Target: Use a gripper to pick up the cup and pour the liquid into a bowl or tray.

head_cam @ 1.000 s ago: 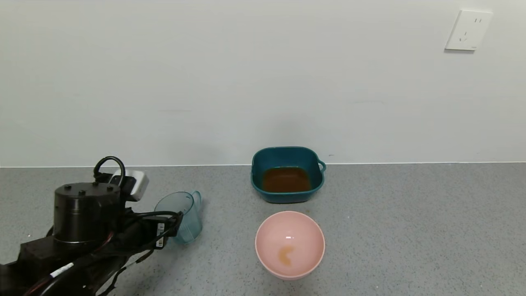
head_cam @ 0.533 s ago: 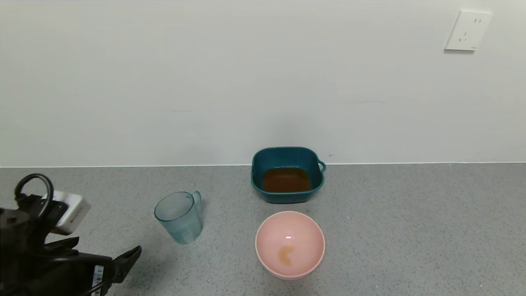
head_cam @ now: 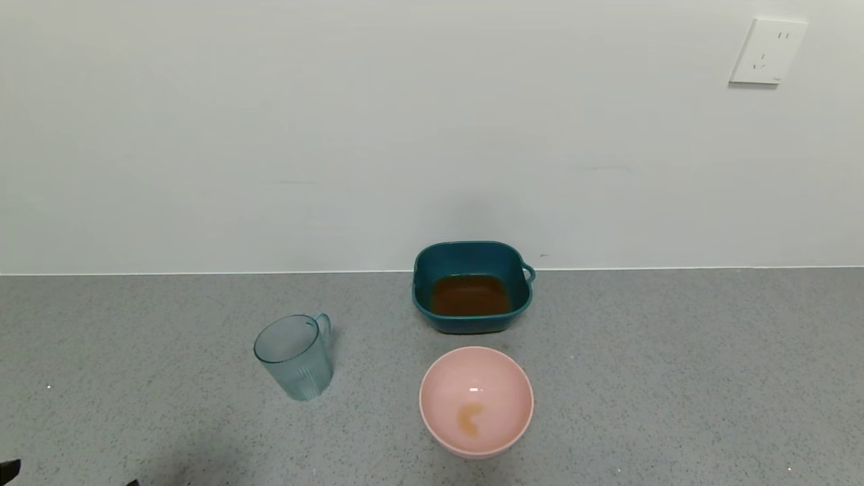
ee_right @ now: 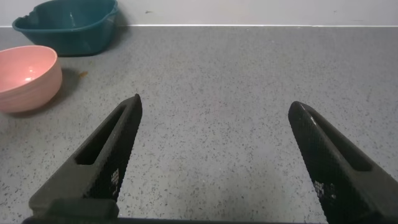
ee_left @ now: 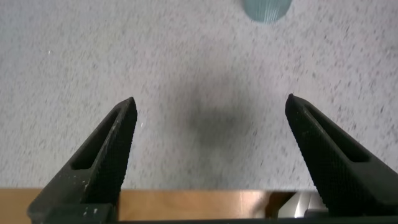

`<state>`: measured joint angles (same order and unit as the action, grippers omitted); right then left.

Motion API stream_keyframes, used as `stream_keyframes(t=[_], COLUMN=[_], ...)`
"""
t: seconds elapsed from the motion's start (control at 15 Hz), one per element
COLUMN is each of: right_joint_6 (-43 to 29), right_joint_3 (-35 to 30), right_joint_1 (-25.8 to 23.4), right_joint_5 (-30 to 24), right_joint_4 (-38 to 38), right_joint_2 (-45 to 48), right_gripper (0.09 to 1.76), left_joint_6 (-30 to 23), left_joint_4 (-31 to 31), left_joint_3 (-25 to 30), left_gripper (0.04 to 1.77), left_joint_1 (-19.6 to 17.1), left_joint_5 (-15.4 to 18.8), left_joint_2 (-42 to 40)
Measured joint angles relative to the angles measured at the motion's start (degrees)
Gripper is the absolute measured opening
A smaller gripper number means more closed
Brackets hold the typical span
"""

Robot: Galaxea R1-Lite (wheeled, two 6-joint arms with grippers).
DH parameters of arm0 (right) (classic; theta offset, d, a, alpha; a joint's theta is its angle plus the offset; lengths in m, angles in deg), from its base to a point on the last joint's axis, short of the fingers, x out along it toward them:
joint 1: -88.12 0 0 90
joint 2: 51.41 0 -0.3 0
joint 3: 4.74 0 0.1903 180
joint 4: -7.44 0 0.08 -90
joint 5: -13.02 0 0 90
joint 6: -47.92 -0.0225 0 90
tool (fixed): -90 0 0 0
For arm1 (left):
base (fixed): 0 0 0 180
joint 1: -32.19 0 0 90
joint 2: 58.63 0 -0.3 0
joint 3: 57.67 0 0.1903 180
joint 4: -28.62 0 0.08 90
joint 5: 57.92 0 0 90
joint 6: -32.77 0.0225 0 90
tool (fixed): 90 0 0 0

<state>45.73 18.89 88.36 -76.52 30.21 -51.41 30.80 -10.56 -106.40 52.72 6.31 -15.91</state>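
Observation:
The translucent blue-grey ribbed cup (head_cam: pixel 295 356) stands upright and empty on the grey counter, left of centre; its base shows in the left wrist view (ee_left: pixel 266 9). The dark teal basin (head_cam: pixel 471 285) sits by the wall and holds the amber-brown liquid (head_cam: pixel 470 295); it also shows in the right wrist view (ee_right: pixel 68 28). My left gripper (ee_left: pixel 210 107) is open and empty, over the counter's front edge, well clear of the cup. My right gripper (ee_right: pixel 214 106) is open and empty, well above bare counter to the right of the bowls.
A round pale pink bowl (head_cam: pixel 476 401) with a small orange-brown stain stands in front of the basin; it also shows in the right wrist view (ee_right: pixel 26 76). A white wall and a socket (head_cam: pixel 767 51) lie behind. A wooden edge (ee_left: pixel 186 206) runs below the counter's front.
My left arm has drawn back from the cup, down and left, almost out of the head view. The cup stays upright where it stood.

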Motion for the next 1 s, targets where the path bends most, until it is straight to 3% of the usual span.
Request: stream_keyframes(t=[0.27, 0.53, 0.67, 0.87, 1.0], right_joint_6=[0.02, 0.00, -0.01, 0.00, 0.00], right_joint_3=[0.00, 0.00, 0.00, 0.00, 0.00], right_joint_1=[0.00, -0.02, -0.02, -0.02, 0.00], right_joint_5=[-0.02, -0.02, -0.02, -0.02, -0.02], right_joint_4=[0.02, 0.00, 0.02, 0.02, 0.00], right_joint_2=[0.00, 0.00, 0.00, 0.00, 0.00], right_gripper=[1.71, 1.71, 1.71, 1.71, 1.71], left_joint_6=[0.18, 1.01, 0.79, 3.24, 4.47], left_joint_4=[-11.00, -17.42, -16.98, -12.90, -11.58], left_joint_3=[0.72, 1.22, 1.52, 2.18, 3.28], left_gripper=[1.71, 1.71, 1.72, 1.72, 1.72], left_joint_1=[-1.65, -8.92, -13.45, -18.63, -20.31], left_joint_5=[-0.09, 0.22, 1.05, 11.22, 14.20], left_joint_2=[-11.98, -22.10, -24.66, -28.86, -32.41])
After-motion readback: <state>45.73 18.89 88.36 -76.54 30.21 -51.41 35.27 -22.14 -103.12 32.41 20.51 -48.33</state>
